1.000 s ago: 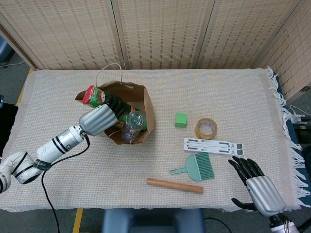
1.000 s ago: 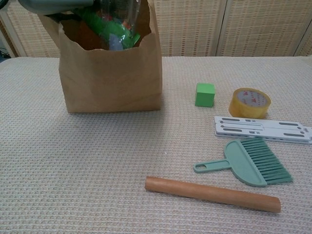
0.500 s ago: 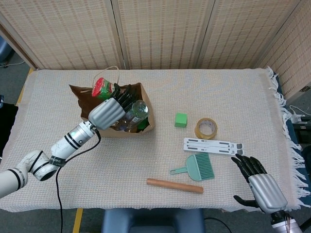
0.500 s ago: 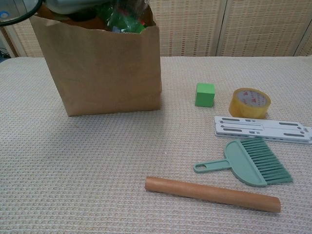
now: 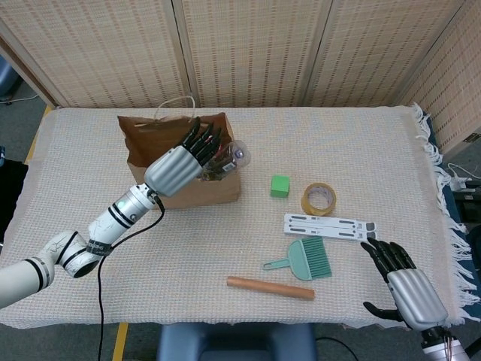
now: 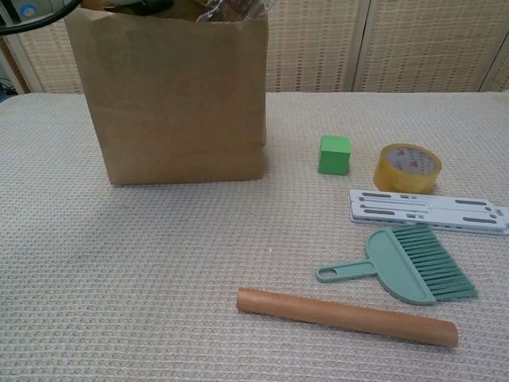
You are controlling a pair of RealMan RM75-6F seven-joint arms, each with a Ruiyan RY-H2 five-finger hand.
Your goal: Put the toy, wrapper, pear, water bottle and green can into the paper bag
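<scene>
The brown paper bag [image 5: 188, 188] [image 6: 179, 95] stands upright at the left of the table. My left hand [image 5: 180, 165] lies over its mouth with its fingers [image 5: 203, 139] stretched out straight and apart, holding nothing I can see. The clear water bottle [image 5: 231, 158] [image 6: 232, 9] pokes out of the bag's right corner, just beside those fingers. The green can, toy, wrapper and pear are hidden from both views. My right hand [image 5: 404, 286] hovers open at the table's near right corner, far from the bag.
Right of the bag lie a green cube [image 5: 279, 186] [image 6: 334, 154], a tape roll [image 5: 319, 198] [image 6: 406, 167], a white slotted bar [image 5: 331, 225] [image 6: 429, 211], a green hand brush [image 5: 304, 260] [image 6: 409, 267] and a wooden rod [image 5: 270, 287] [image 6: 346, 316].
The bag still stands upright. My left hand rose and shifted right over its mouth. The red-topped green can it held is out of sight. The right hand barely moved.
</scene>
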